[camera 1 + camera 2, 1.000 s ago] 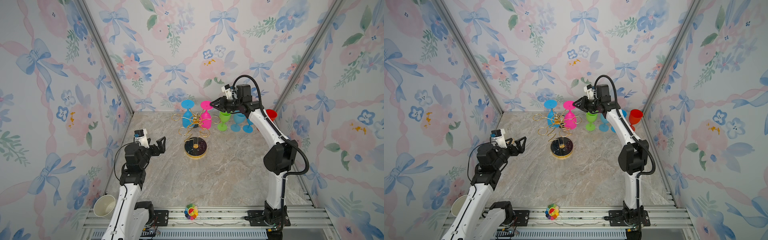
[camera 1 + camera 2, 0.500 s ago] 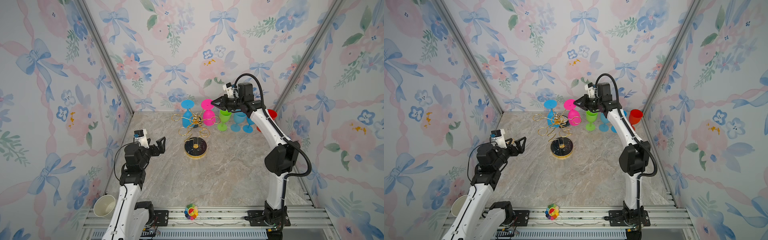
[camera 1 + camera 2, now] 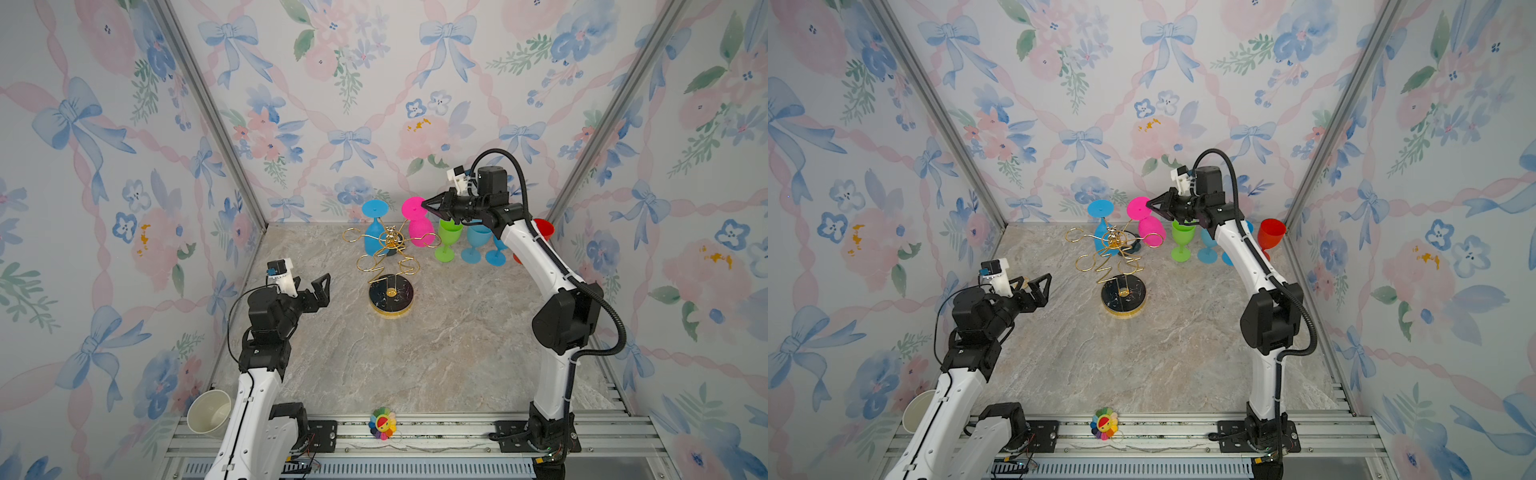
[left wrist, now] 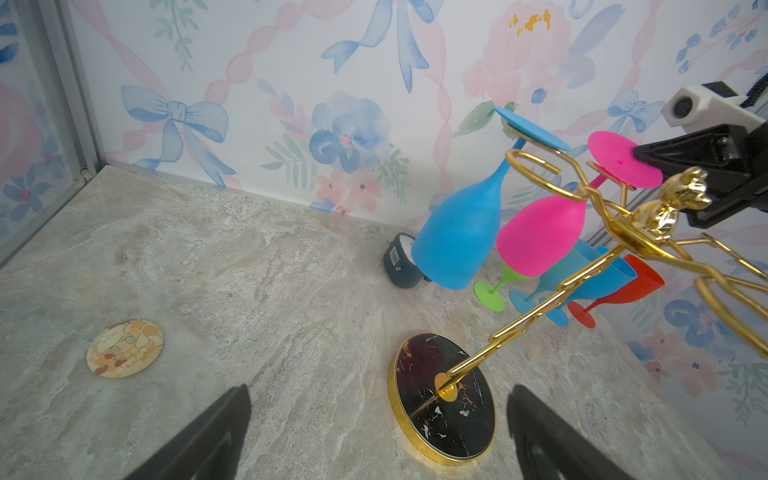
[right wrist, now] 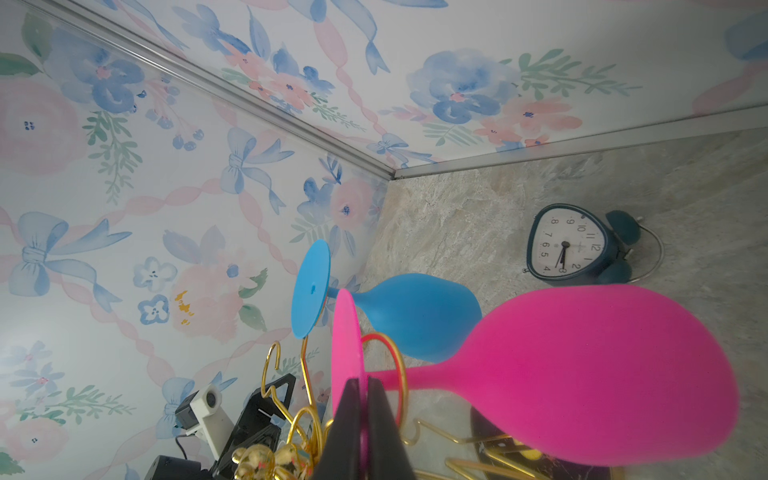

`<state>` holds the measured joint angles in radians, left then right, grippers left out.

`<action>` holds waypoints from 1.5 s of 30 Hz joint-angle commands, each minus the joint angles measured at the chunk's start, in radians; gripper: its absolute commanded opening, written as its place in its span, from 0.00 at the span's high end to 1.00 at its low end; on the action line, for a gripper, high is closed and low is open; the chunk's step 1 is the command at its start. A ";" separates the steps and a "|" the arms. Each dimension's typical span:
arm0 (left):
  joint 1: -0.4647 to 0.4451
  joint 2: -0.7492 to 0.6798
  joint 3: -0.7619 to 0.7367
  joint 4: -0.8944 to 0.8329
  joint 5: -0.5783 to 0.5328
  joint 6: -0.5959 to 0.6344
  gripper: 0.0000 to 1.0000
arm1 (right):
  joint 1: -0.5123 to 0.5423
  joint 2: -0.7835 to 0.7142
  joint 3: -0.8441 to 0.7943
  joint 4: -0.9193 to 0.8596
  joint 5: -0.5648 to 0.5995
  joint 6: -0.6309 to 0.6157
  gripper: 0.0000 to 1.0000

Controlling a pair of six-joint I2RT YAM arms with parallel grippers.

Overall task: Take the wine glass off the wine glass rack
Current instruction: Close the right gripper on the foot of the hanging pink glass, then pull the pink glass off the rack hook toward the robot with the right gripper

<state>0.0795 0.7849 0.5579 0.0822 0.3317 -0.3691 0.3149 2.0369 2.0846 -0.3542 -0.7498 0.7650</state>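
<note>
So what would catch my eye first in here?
Probably the gold wire rack with a round black base mid-table, with a hot-pink wine glass and a sky-blue wine glass hanging upside down from its loops. The black right gripper is pinching the pink glass's round foot. Green, blue and red goblets stand upright behind, near the back wall.

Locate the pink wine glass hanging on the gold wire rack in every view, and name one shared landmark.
Top view: matte pink wine glass hangs bowl-down at back centre.
Top view: same spot, back centre.
Left wrist: between matte blue wine glass and gold wire rack knob.
Right wrist: fills the foreground.
Shared landmark: the matte blue wine glass hanging beside it.
</note>
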 commanded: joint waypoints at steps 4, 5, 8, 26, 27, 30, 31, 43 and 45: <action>0.008 -0.014 -0.016 0.027 0.020 -0.010 0.02 | 0.022 -0.030 -0.006 0.043 -0.030 0.032 0.94; 0.008 -0.014 -0.016 0.027 0.019 -0.010 0.02 | 0.023 -0.030 -0.006 0.045 -0.032 0.034 0.94; 0.008 -0.014 -0.016 0.027 0.020 -0.010 0.02 | 0.026 -0.030 -0.010 0.048 -0.036 0.036 0.94; 0.010 -0.014 -0.020 0.028 0.025 -0.013 0.02 | 0.030 -0.126 -0.165 0.118 -0.088 0.048 0.94; 0.010 -0.014 -0.021 0.027 0.024 -0.013 0.02 | 0.030 -0.130 -0.167 0.118 -0.087 0.047 0.94; 0.010 -0.014 -0.021 0.027 0.026 -0.013 0.02 | 0.028 -0.139 -0.177 0.114 -0.084 0.037 0.94; 0.009 -0.014 -0.021 0.028 0.026 -0.013 0.02 | 0.026 -0.142 -0.180 0.113 -0.083 0.034 0.94; 0.010 -0.020 -0.021 0.027 0.027 -0.013 0.02 | -0.016 -0.201 -0.243 0.138 -0.085 0.038 0.94; 0.010 -0.021 -0.022 0.027 0.026 -0.013 0.02 | -0.024 -0.215 -0.261 0.138 -0.083 0.032 0.95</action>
<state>0.0841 0.7792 0.5514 0.0895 0.3420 -0.3717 0.3088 1.8767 1.8435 -0.2478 -0.8200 0.8078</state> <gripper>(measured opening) 0.979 0.056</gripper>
